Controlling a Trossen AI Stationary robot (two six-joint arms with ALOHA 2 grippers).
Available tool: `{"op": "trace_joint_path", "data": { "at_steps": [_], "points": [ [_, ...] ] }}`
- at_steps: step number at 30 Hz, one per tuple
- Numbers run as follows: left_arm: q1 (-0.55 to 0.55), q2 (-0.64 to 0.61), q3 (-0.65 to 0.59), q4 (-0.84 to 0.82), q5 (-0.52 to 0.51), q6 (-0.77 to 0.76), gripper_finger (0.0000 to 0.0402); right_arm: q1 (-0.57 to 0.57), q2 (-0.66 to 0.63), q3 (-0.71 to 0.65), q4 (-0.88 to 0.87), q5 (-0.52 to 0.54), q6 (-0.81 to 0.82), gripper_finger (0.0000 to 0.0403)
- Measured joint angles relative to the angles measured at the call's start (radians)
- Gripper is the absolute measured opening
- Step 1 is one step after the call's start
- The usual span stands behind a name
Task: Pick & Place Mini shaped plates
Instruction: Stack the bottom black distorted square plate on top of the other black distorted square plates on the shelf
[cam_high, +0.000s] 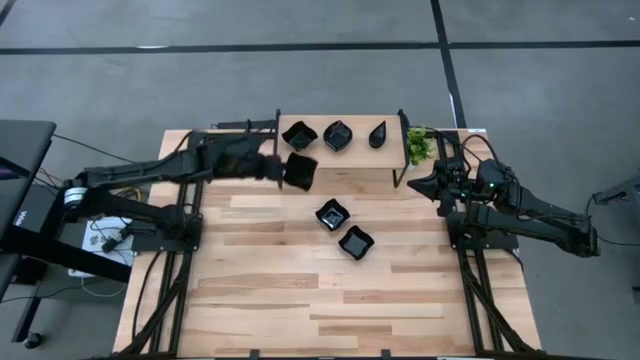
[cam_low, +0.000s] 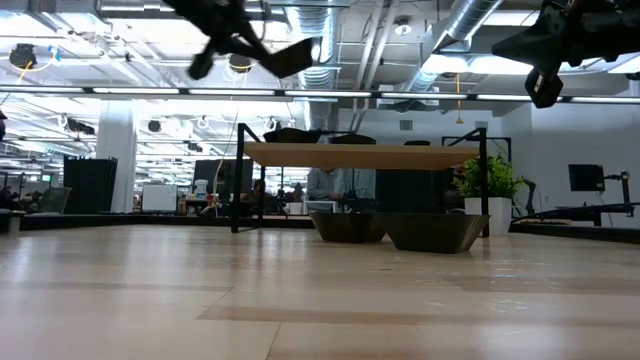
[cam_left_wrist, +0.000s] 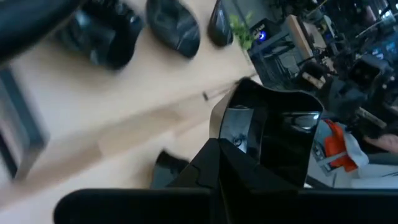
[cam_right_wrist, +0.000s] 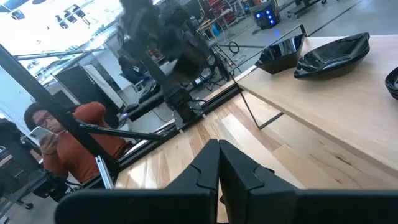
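Several glossy black mini plates show. Three rest on the raised wooden shelf (cam_high: 340, 155): a wavy one (cam_high: 299, 135), a leaf-shaped one (cam_high: 338, 135) and a teardrop (cam_high: 377, 134). Two more lie on the table (cam_high: 332, 214) (cam_high: 356, 241), also seen in the low view (cam_low: 348, 226) (cam_low: 435, 232). My left gripper (cam_high: 277, 167) hovers by the shelf's near left end, shut on a sixth plate (cam_high: 300, 172). My right gripper (cam_high: 425, 185) waits shut beside the shelf's right end, below the plant. My left gripper pinches the plate by its rim (cam_left_wrist: 230, 146), at the edge nearest the arm, coming level from the table's left. The plate (cam_low: 290, 55) is lifted clear, high above the table, and tilted, sticking out beyond the fingertips.
A small green plant (cam_high: 418, 146) stands at the shelf's right end, close to my right arm. The shelf's black legs (cam_low: 238, 190) stand on the table's far part. The near half of the table (cam_high: 320, 310) is bare wood. A person in orange (cam_right_wrist: 62, 149) sits beyond the table.
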Motion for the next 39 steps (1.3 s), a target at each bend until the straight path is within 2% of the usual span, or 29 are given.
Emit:
{"op": "trace_joint_path", "data": {
  "at_steps": [7, 13, 18, 27, 31, 35, 39],
  "points": [
    [0.177, 0.211, 0.243, -0.024, 0.141, 0.145, 0.0003, 0.000, 0.000, 0.000, 0.000, 0.000, 0.000, 0.0001],
    [0.325, 0.342, 0.443, -0.197, 0.247, 0.272, 0.0003, 0.001, 0.000, 0.000, -0.008, 0.000, 0.000, 0.0001],
    [0.421, 0.417, 0.555, -0.302, 0.317, 0.400, 0.0003, 0.001, 0.000, 0.000, -0.009, 0.000, -0.001, 0.0001],
    [0.525, 0.487, 0.593, -0.386, 0.467, 0.586, 0.0003, 0.000, 0.000, 0.000, -0.027, 0.000, 0.000, 0.0001],
    [0.549, 0.512, 0.593, -0.389, 0.476, 0.648, 0.0003, 0.001, 0.000, 0.000, -0.027, 0.000, 0.000, 0.0001],
    [0.565, 0.530, 0.593, -0.404, 0.537, 0.678, 0.0003, 0.001, 0.000, 0.000, -0.027, 0.000, 0.000, 0.0001],
    [0.575, 0.530, 0.593, -0.415, 0.533, 0.698, 0.0003, 0.000, 0.000, 0.000, -0.026, 0.000, 0.000, 0.0001]
  ]
}}
